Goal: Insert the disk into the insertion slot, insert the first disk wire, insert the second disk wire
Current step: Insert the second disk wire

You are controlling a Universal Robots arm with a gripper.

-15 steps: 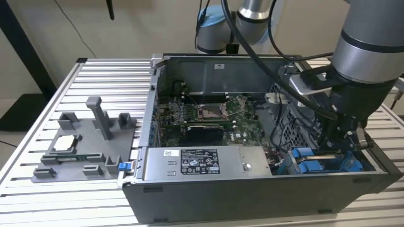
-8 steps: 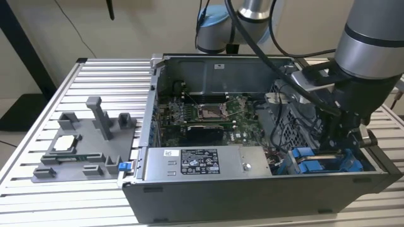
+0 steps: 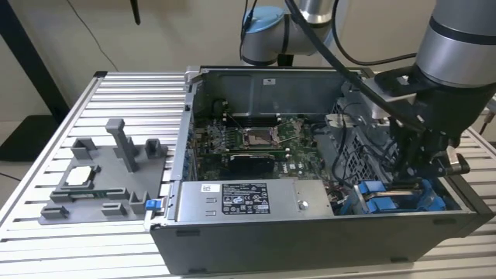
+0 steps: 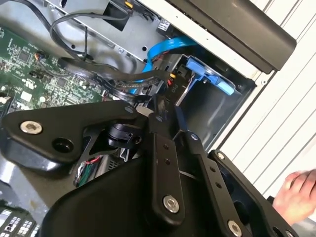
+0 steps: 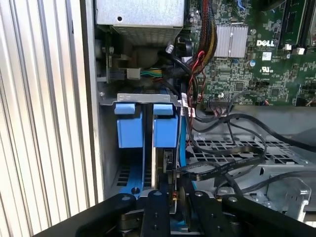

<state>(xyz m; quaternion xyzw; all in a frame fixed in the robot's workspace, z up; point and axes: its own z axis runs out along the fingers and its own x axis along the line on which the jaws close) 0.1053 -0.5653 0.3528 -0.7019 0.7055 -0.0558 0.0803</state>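
Where the exterior view's left begins, a grey fixture block [image 3: 104, 186] with upright posts rests on the slatted metal counter [image 3: 46, 244], well apart from the arm. Next to it stands an open computer case [image 3: 310, 244], its green motherboard [image 3: 252, 139] exposed in the middle and a grey box with a white sticker [image 3: 248, 200] lying along the near wall. Toward the exterior view's right, the robot arm [image 3: 457, 52] reaches down into the case, and the end effector [image 3: 414, 174] sits low over the blue-railed insertion slot [image 3: 399, 200] in the near corner.

In the first wrist view, the insertion slot [image 5: 145, 128] shows two blue plastic clips side by side under a grey metal bracket, with a perforated metal cage [image 5: 232, 148] beside it and black cables [image 5: 222, 165] draped across that cage. The disk [image 5: 165, 163] appears as a thin edge standing upright in the slot between the blue rails, directly ahead of the end effector [image 5: 175, 190].

In the second wrist view, the end effector [image 4: 165, 106] is at a black connector close against the blue carrier; what, if anything, it grips cannot be told. A person's hand [image 4: 296, 195] rests at the edge, over the slatted counter [image 4: 276, 128].
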